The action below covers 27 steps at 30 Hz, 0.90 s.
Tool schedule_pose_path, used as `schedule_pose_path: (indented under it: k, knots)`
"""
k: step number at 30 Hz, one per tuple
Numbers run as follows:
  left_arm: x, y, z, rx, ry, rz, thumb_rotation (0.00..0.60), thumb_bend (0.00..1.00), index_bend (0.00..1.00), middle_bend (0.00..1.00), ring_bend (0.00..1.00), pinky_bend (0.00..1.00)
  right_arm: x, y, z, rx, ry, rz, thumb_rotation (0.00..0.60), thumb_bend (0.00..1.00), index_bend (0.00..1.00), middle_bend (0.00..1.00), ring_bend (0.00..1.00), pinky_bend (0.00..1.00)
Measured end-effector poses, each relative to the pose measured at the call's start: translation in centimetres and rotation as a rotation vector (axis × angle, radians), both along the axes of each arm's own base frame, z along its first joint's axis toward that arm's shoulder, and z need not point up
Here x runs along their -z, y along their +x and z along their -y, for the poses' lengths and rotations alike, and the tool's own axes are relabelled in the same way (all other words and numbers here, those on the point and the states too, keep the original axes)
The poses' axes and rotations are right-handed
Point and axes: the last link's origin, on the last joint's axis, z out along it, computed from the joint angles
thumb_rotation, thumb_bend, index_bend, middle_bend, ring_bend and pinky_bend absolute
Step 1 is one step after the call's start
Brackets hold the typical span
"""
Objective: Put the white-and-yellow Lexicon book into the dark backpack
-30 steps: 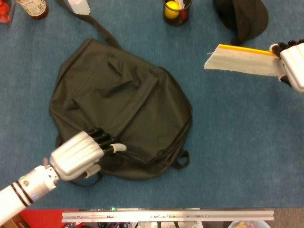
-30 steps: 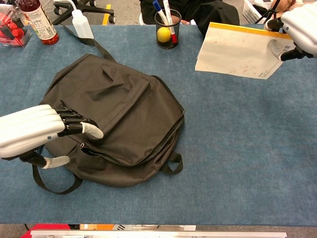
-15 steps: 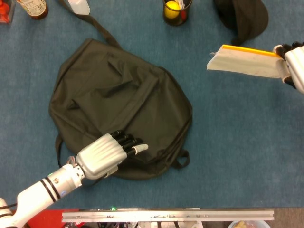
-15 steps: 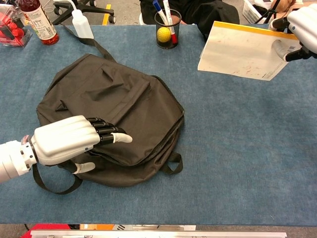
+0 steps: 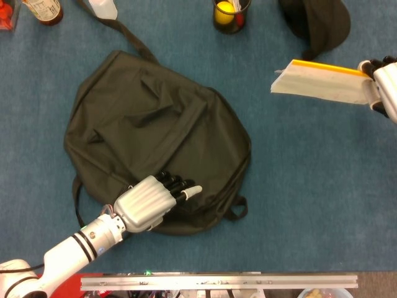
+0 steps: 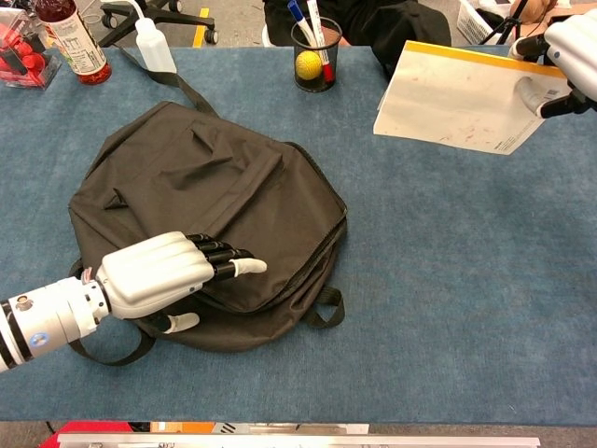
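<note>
The book (image 6: 457, 96) is held in the air by the right hand (image 6: 567, 49), well apart from the bag (image 6: 187, 177) (apparently unzipped). The left hand (image 6: 159, 273) rests on the bag with fingers stretched, gripping nothing. An opening must be made next.

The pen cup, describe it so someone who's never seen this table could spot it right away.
Start at the dark backpack on the blue table and look past it toward the table's far edge. The pen cup stands there, a dark cup and the only thing holding a yellow ball and pens.
</note>
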Motion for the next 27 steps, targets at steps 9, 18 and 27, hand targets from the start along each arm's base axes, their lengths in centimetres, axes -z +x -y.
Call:
schedule_pose_path:
  k: [9, 18, 27]
  knots:
    - [1.5, 0.6, -0.6, -0.032, 0.004, 0.008, 0.6, 0.27, 0.06, 0.12, 0.16, 0.22, -0.4, -0.3, -0.1, 0.007, -0.004, 0.007, 0.6, 0.48, 0.87, 0.69, 0.58, 0.65]
    - [2.6, 0.7, -1.1, -0.089, 0.009, 0.018, 0.6, 0.27, 0.06, 0.12, 0.16, 0.22, -0.7, -0.6, -0.2, 0.013, -0.004, 0.012, 0.6, 0.48, 0.87, 0.69, 0.58, 0.65]
    - [3.2, 1.3, -2.0, -0.169, 0.026, 0.096, 0.6, 0.27, 0.15, 0.15, 0.2, 0.22, -0.7, -0.6, -0.2, 0.014, -0.006, 0.016, 0.6, 0.48, 0.88, 0.69, 0.58, 0.65]
